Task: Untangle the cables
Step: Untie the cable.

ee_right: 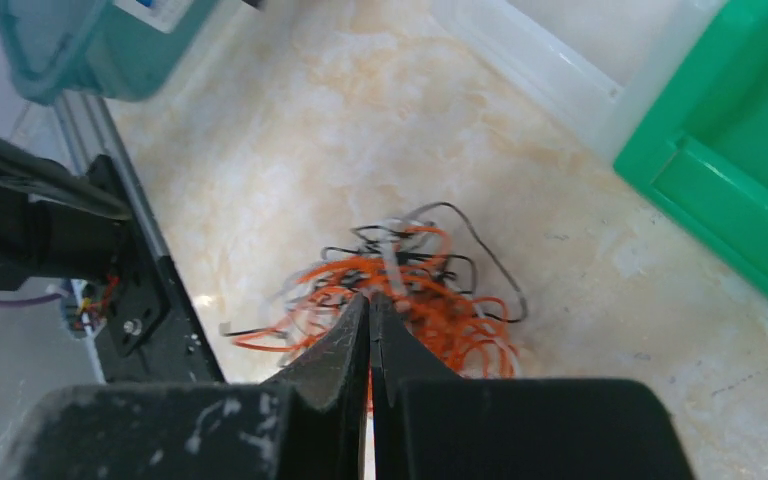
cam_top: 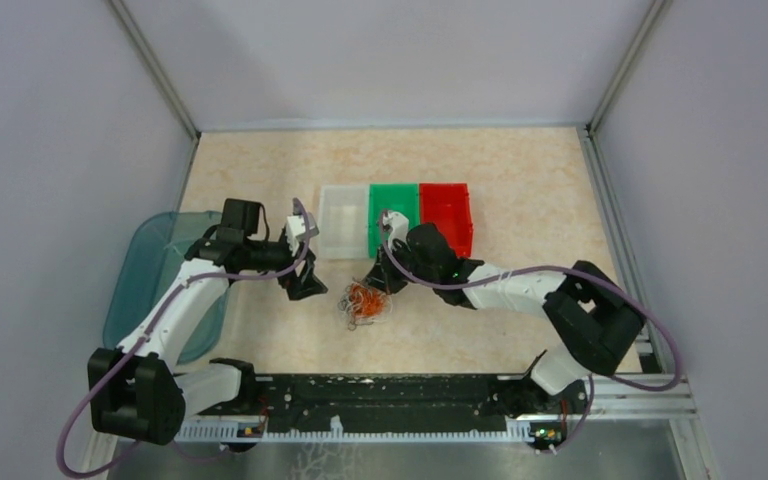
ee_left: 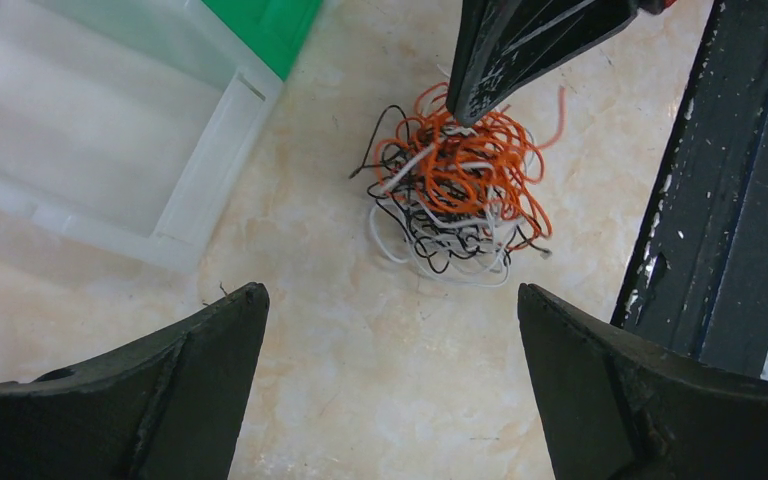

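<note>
The cables [ee_left: 455,190] lay in one dense knot of orange, white and black strands on the tabletop [cam_top: 520,190], near the front of the clear bin [cam_top: 344,221] and the green bin [cam_top: 393,210], with the red bin [cam_top: 446,212] beside those. No strand had been drawn free, and the bins looked empty as far as they showed, so the untangling appeared barely begun.

The right gripper [ee_right: 370,300] had its jaws pressed together, tips down in the top of the orange loops. Whether a strand was pinched between them could not be told. The left gripper [ee_left: 390,292] hung with jaws wide apart beside the knot, touching nothing.

Every cable was left to separate. The likely first step was lifting one orange strand clear.
</note>
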You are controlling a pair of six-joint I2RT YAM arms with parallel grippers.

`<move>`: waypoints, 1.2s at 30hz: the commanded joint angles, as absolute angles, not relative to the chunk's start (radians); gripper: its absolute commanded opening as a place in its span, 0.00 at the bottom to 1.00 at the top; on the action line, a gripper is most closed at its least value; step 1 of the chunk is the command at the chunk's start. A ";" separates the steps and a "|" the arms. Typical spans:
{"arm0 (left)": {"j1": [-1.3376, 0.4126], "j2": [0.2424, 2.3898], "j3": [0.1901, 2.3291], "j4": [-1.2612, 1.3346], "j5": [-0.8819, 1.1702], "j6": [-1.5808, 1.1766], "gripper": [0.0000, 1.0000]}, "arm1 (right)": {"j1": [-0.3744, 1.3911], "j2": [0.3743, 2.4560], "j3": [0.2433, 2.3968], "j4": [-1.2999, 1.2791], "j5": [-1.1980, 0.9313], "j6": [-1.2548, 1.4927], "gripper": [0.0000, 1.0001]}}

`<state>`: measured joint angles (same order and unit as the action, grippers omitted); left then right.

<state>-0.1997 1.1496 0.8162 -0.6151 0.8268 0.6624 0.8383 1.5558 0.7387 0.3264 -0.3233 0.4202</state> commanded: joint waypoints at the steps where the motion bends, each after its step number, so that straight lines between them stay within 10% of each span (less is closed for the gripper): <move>1: -0.221 1.135 0.827 -0.644 0.839 0.681 1.00 | 0.861 1.418 0.740 0.379 -0.317 0.418 0.00; 10: -0.263 1.148 0.878 -0.690 0.846 0.672 1.00 | 0.878 1.341 0.777 0.231 -0.224 0.396 0.01; 14: -0.274 1.141 0.864 -0.692 0.864 0.667 1.00 | 0.879 1.307 0.700 0.121 -0.041 0.433 0.39; 17: -0.279 1.152 0.856 -0.691 0.857 0.677 0.99 | 0.878 1.250 0.596 0.146 0.016 0.486 0.46; 36: -0.302 1.155 0.848 -0.692 0.820 0.696 1.00 | 0.876 1.530 0.666 0.231 0.103 0.446 0.39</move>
<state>-0.2932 1.1759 0.8501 -0.6815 0.8204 0.6712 0.8688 1.4769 0.5861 0.1455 0.0795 0.4816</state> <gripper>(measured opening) 0.996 0.369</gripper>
